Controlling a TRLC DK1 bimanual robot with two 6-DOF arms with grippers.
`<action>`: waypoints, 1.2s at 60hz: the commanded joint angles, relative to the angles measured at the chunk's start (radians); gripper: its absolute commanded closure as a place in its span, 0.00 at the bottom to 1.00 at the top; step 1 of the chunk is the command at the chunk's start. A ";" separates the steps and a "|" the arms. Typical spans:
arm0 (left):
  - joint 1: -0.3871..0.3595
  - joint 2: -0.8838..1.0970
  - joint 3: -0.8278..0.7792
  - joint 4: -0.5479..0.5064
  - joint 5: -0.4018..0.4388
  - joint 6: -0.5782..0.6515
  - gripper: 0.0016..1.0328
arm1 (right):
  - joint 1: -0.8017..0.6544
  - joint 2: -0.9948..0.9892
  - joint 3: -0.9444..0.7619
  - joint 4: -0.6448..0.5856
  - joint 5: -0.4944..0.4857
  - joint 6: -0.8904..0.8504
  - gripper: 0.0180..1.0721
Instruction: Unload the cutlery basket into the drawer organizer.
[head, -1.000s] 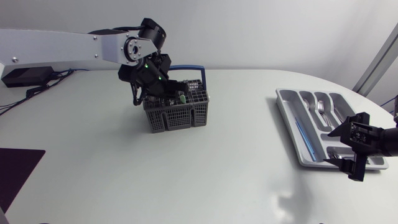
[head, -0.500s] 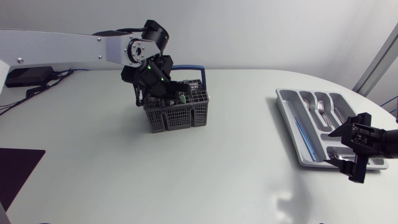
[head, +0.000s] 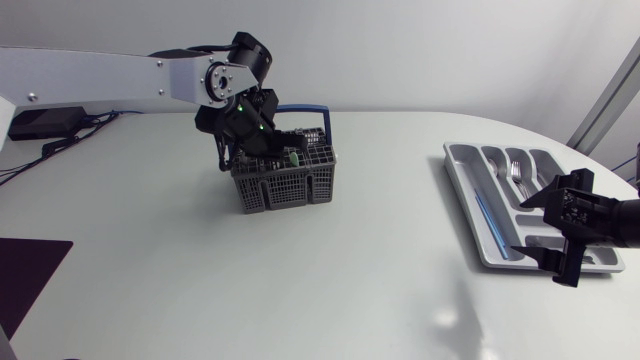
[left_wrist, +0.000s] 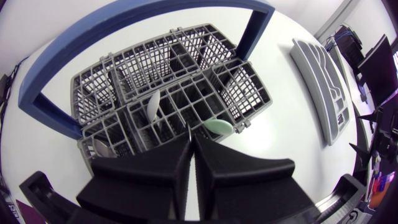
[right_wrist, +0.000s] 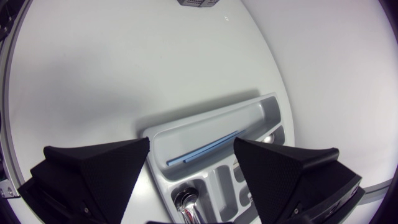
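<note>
White table (head: 350, 280), basket (head: 285, 182) with blue handle (left_wrist: 124, 31), left gripper (left_wrist: 191, 142) clenched just above basket, green utensil (left_wrist: 217, 126) inside, organizer (head: 468, 190) well right of basket, right gripper (right_wrist: 192, 146) released over organizer.

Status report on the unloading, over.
Left gripper shut on thin utensil in basket. Right gripper open over organizer. More cutlery in basket. Nothing in the way.

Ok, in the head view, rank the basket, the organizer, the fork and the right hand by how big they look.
1. organizer
2. basket
3. right hand, though it may sit nearer the camera, so its place is unsure
4. fork
</note>
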 joint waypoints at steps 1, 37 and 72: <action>0.011 -0.027 -0.005 -0.003 0.009 -0.031 0.97 | 0.039 -0.024 -0.026 -0.012 0.002 0.048 0.07; 0.062 -0.111 -0.030 -0.003 0.139 -0.091 0.97 | 0.502 -0.039 -0.033 0.140 0.143 0.461 0.06; 0.063 -0.294 -0.116 -0.003 0.228 -0.171 0.97 | 0.735 0.107 0.027 0.321 0.185 0.747 0.06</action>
